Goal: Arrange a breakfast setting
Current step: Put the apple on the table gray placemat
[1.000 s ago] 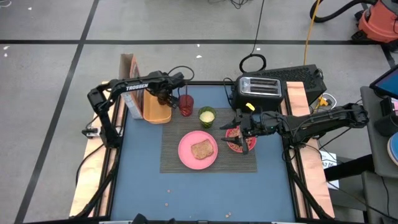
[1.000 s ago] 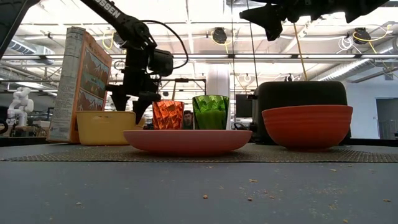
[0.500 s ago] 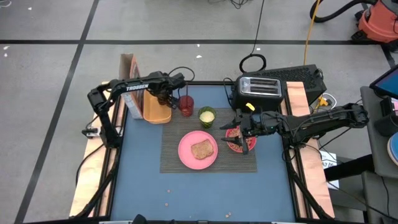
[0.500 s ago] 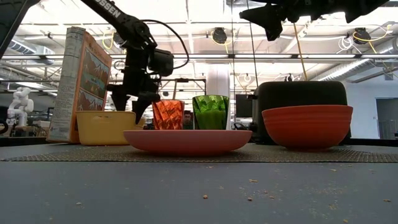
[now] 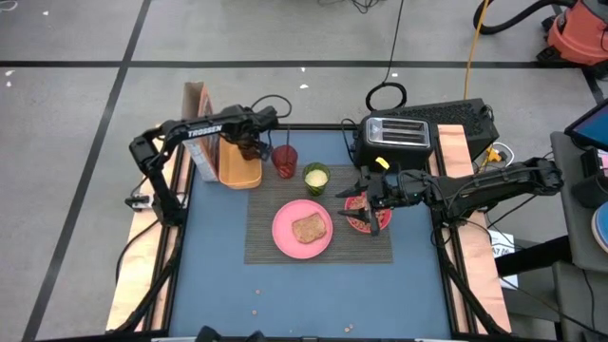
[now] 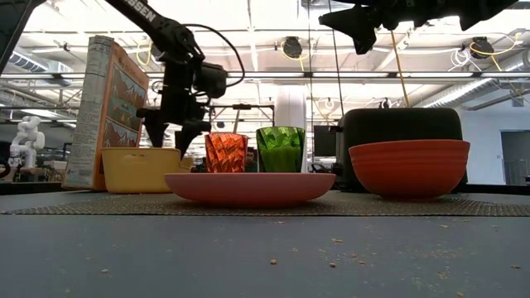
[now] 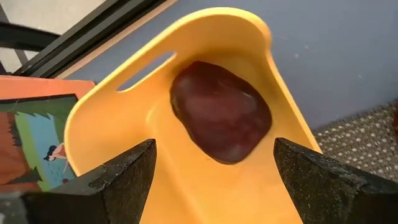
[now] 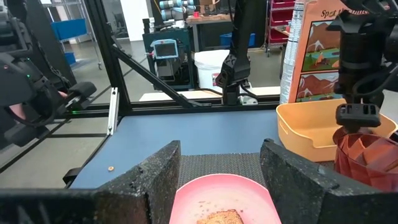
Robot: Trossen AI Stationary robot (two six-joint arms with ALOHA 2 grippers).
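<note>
High view: dark woven placemat point(image 5: 318, 225) lay on the blue table point(image 5: 218, 275); on it a flat round pink plate point(image 5: 302, 229) carried a brown toast slice point(image 5: 309, 228), with the ribbed red tumbler point(image 5: 284, 161) and small green cup point(image 5: 316, 177) behind.
High view, right side: the right gripper point(image 5: 363, 201) hung over the pink-red bowl point(image 5: 361, 217), fingers apart.
Low view: the faceted tumbler and green cup stood side by side behind the plate's shallow rim; the ribbed bowl sat before a black toaster point(image 6: 402, 126); a cereal box point(image 6: 106, 112) stood upright.
Left wrist view: the left gripper point(image 7: 211, 168) hovered with fingers spread wide over a smooth yellow bin point(image 7: 186, 186) holding a glossy dark-red fruit point(image 7: 221, 112).
Right wrist view: fingers parted, plate between them.
</note>
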